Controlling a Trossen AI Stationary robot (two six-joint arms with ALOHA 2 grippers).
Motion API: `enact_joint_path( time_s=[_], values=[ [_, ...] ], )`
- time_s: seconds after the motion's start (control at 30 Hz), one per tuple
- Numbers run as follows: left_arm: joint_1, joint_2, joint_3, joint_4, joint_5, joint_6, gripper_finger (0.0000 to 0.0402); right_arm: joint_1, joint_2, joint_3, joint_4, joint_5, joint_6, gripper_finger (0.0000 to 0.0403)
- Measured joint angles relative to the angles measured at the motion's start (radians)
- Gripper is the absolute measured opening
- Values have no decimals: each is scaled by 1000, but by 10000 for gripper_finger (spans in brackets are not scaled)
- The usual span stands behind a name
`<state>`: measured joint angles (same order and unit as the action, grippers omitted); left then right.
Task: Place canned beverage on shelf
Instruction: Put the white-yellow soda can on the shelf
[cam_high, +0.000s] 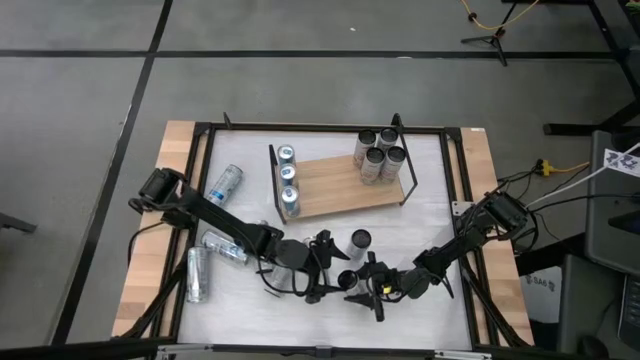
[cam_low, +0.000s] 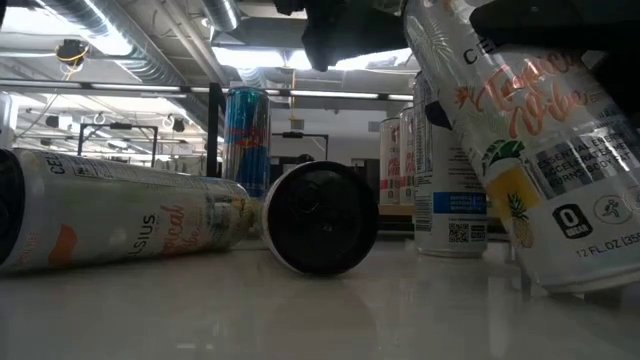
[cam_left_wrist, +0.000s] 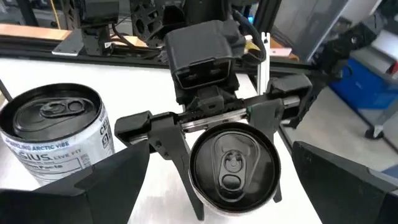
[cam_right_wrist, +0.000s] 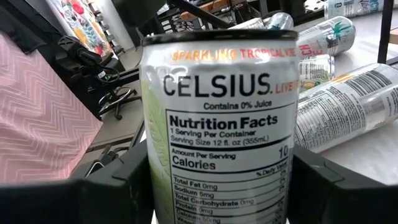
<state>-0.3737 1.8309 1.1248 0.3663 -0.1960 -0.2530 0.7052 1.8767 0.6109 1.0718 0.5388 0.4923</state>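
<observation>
The right hand (cam_high: 362, 293) is closed on a canned beverage (cam_right_wrist: 221, 124), its two fingers (cam_right_wrist: 109, 186) bearing on opposite sides of the can body; the can is held tilted between them, near the counter's (cam_high: 440, 210) front edge. The left hand (cam_high: 322, 268) sits just beside the right hand with its jaws fully spread and nothing between them; its wrist view looks down on the held can's lid (cam_left_wrist: 231, 163). A second can (cam_left_wrist: 55, 130) stands upright close by the left hand. The can is judged rigid but thin-walled, smooth and likely slippery, and moderately heavy if full; excess squeeze could dent it. The preferred hold is across the mid-body, clear of the rim, as the right hand has it now. Both arms reach low toward the counter's centre, forearms converging. The shelf (cam_high: 335, 185) lies beyond both hands, well apart from the held can, with cans at each end and bare board between. Other cans (cam_high: 197, 272) lie on their sides on the left hand's outer side.
</observation>
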Motion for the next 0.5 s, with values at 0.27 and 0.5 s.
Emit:
enact_joint_path(
  time_s=[0.27, 0.5],
  values=[
    [-6, 33, 0, 48, 21, -9, 388, 0, 0, -1, 2, 28, -5, 248],
    [-6, 44, 0, 51, 24, -10, 388, 0, 2, -1, 12, 45, -12, 248]
  ],
)
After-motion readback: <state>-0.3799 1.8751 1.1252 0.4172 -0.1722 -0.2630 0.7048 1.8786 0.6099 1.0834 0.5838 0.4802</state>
